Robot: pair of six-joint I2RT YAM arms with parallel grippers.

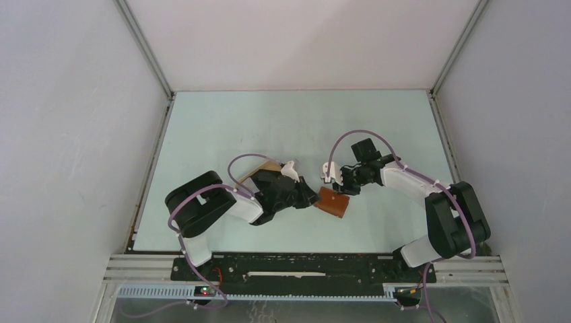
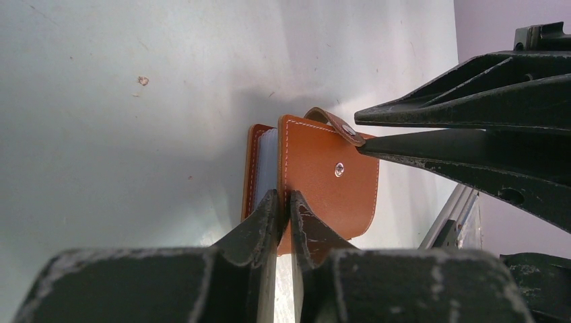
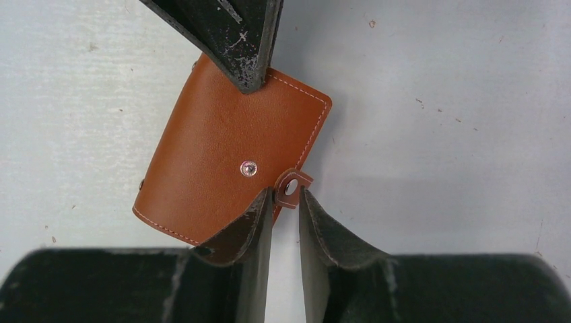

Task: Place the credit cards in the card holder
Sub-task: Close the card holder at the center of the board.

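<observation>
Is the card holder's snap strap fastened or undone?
Undone: the strap sits clear of the stud on the card holder cover.

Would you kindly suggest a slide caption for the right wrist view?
Left gripper clamps the brown card holder; right gripper is part open at its snap strap.

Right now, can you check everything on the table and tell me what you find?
Surface: pale green table, a few specks.
Job's things: brown card holder, snap undone; credit cards, nothing seen.
Clutter: tan tray, mostly hidden under the left arm.
Grippers: left gripper pinches the cover's edge; right gripper is part open at the snap strap.
Cables: purple cables looped along both arms.
Surroundings: white walls, metal frame.
</observation>
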